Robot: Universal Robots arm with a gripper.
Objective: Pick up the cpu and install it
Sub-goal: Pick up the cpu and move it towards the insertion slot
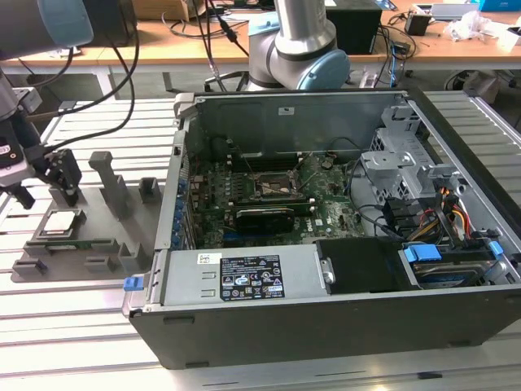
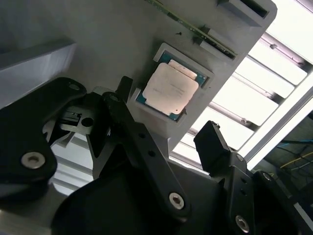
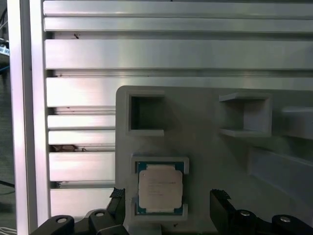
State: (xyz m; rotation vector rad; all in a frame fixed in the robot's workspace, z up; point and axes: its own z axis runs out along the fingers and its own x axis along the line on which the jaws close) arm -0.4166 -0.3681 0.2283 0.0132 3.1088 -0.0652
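First wrist view: we log the gripper [image 3: 167, 196] with fingers [image 3: 218, 200] spread wide and the cpu [image 3: 160, 188] lying flat in its tray [image 3: 205, 147] pocket directly between them, opposite edges facing each finger, apparently not yet touched.

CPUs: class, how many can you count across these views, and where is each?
1. The cpu lies in a recess of the grey holder tray, beside the computer case, under the open fingers. Others may be hidden inside the case.
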